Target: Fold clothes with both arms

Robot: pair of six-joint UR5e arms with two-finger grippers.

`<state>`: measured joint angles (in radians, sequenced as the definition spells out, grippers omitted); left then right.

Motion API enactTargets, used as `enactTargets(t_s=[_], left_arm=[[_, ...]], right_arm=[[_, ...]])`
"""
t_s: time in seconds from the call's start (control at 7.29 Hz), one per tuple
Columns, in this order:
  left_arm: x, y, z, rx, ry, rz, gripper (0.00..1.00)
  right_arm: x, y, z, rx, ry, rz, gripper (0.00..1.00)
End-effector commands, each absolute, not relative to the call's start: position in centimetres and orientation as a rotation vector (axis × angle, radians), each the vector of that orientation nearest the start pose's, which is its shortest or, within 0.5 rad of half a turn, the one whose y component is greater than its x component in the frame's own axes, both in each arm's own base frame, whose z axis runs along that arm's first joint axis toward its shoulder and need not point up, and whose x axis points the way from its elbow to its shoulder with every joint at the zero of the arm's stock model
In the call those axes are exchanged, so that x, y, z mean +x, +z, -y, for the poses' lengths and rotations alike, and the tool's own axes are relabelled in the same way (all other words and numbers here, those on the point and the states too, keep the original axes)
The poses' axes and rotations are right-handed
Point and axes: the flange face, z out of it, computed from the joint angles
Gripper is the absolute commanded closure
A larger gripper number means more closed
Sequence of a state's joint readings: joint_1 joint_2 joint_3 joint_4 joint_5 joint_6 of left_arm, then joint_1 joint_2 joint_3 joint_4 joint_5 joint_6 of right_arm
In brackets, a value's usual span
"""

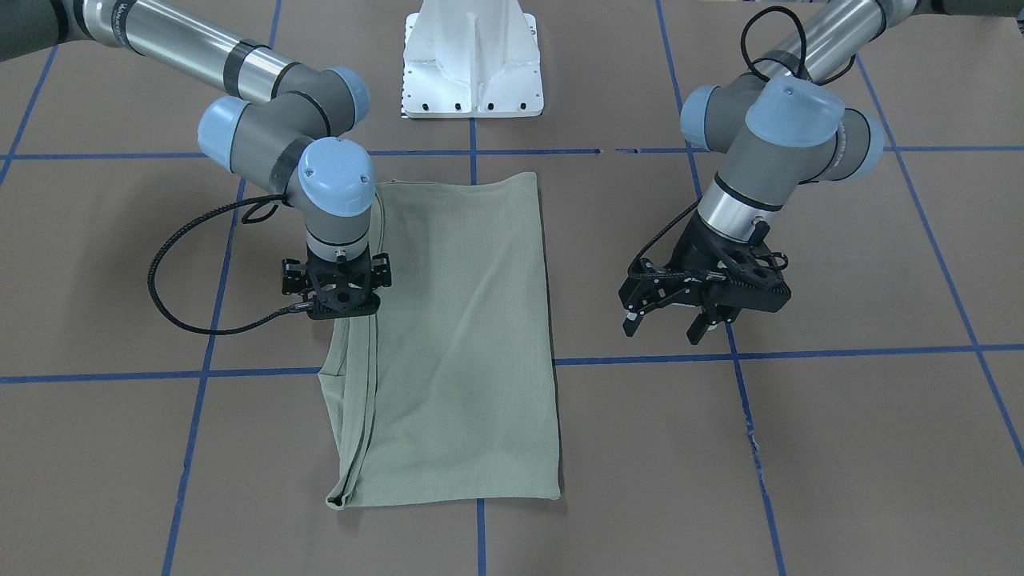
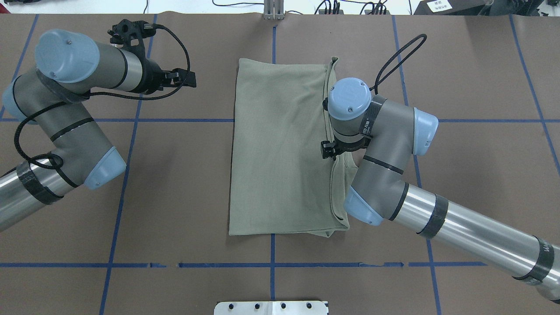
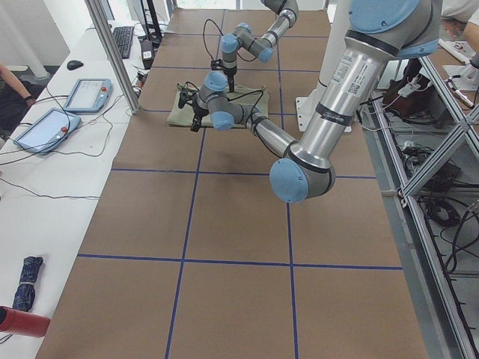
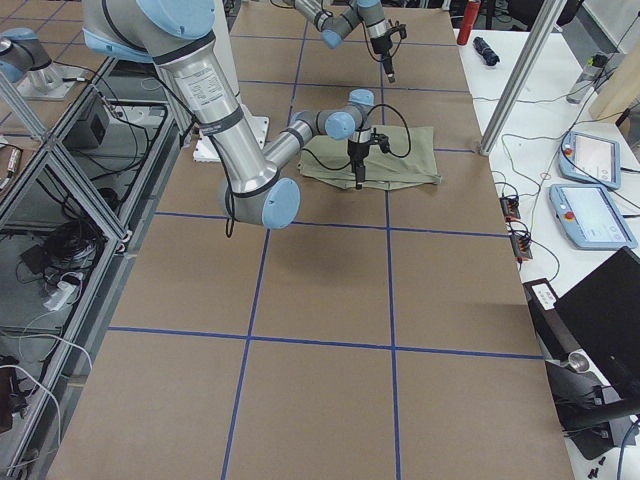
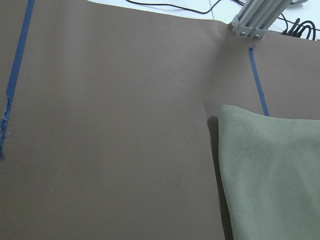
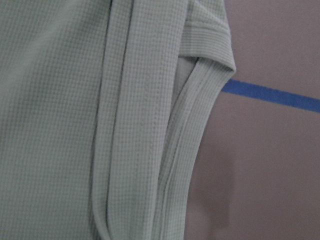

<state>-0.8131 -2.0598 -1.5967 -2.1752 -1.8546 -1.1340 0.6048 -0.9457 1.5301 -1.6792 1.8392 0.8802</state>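
The olive-green shirt [image 1: 464,344] lies flat on the brown table as a folded rectangle, with a sleeve and ribbed edge doubled along one long side [image 6: 145,125]. It also shows in the overhead view [image 2: 280,148]. My right gripper [image 1: 344,308] points straight down onto that doubled edge, at mid-length. It does not grip the cloth. My left gripper [image 1: 664,326] is open and empty. It hovers over bare table beside the shirt's other long side. Its wrist view shows only a shirt corner [image 5: 275,175].
The white pedestal base [image 1: 472,64] stands at the robot's side of the table, just behind the shirt. Blue tape lines [image 1: 800,352] grid the brown table cover. Tablets and cables lie on the side benches [image 3: 82,97].
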Motion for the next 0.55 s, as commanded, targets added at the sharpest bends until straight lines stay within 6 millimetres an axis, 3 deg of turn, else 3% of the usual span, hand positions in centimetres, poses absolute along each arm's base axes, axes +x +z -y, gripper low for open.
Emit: enactTargets(t_s=[0.0, 0.41], left_arm=[[38.6, 29.6, 55.9, 0.444, -0.173, -1.051, 0.00], [38.6, 29.3, 55.8, 0.444, -0.174, -1.052, 0.00]], right_arm=[[-51.1, 33.5, 49.0, 0.081, -0.153, 0.537, 0.00], [-49.9, 34.6, 49.5, 0.085, -0.160, 0.526, 0.00]])
